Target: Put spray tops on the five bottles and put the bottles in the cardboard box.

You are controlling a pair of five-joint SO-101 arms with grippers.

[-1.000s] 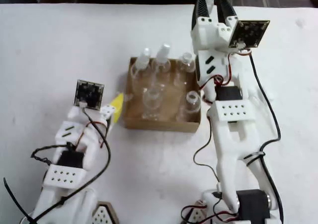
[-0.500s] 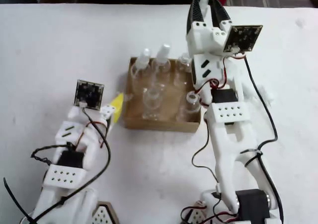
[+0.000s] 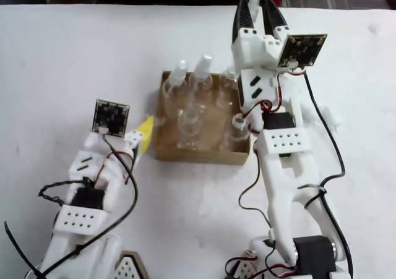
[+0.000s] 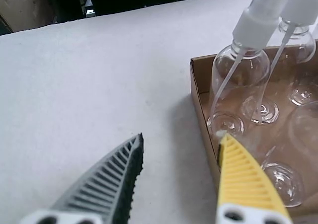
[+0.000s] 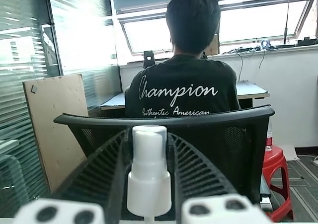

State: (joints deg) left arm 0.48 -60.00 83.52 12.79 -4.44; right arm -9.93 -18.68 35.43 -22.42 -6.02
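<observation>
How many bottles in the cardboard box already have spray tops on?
2: the corner bottle at the cardboard box's far-left corner, the next bottle beside it. The right arm partly hides the third bottle in that row.

Office, as far as I can see: black mesh desk chair (image 5: 243,134), desks (image 5: 251,89) along a row of windows (image 5: 144,35), glass partition with blinds (image 5: 22,85), red stool (image 5: 276,177). My rig sits on a white bench (image 3: 74,50).
</observation>
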